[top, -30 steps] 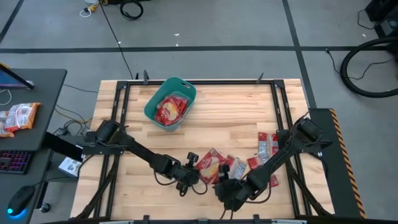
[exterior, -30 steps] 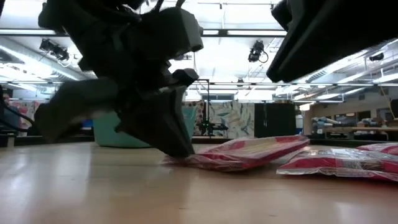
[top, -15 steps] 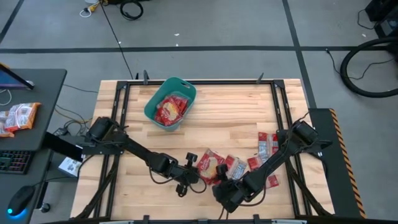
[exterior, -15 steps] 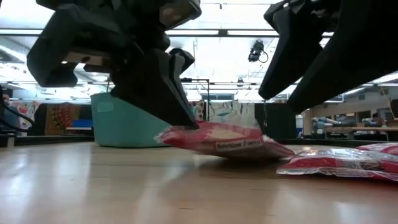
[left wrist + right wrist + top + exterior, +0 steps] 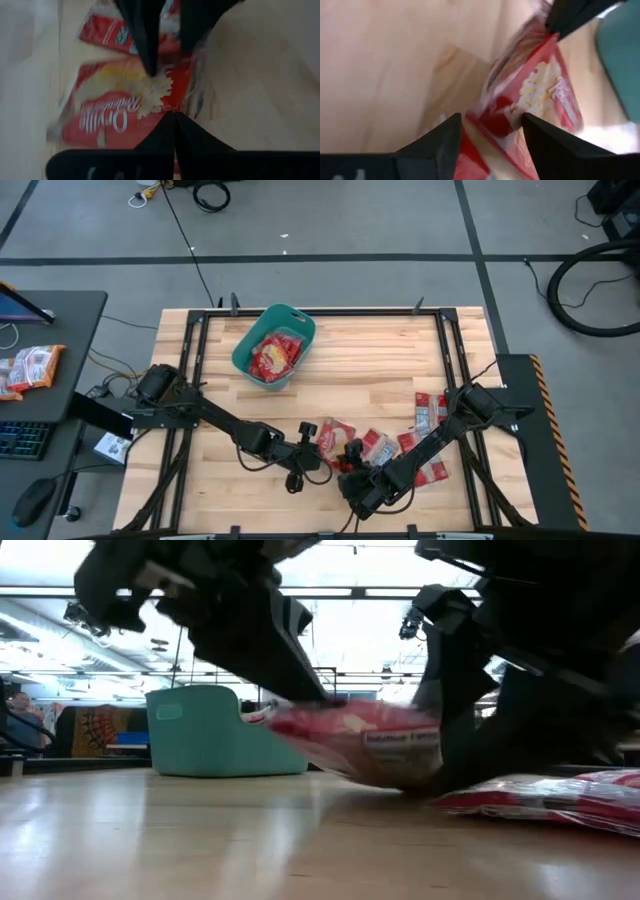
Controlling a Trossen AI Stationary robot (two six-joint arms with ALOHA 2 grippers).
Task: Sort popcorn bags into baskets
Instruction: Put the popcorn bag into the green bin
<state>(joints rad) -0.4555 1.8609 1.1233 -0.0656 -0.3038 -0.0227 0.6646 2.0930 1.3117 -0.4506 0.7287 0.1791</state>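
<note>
Even overhead light falls on the pale wooden surface (image 5: 380,370), with only soft, short shadows under the arms. From table height, bright ceiling strip lights (image 5: 400,592) behind the teal basket (image 5: 215,730) backlight the arms into dark, smeared shapes. Both wrist views are motion-blurred, the red popcorn bag (image 5: 125,107) streaked.

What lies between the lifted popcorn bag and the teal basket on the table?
Only bare wooden table separates the lifted popcorn bag, held by the left gripper, from the teal basket, as the high view shows.
</note>
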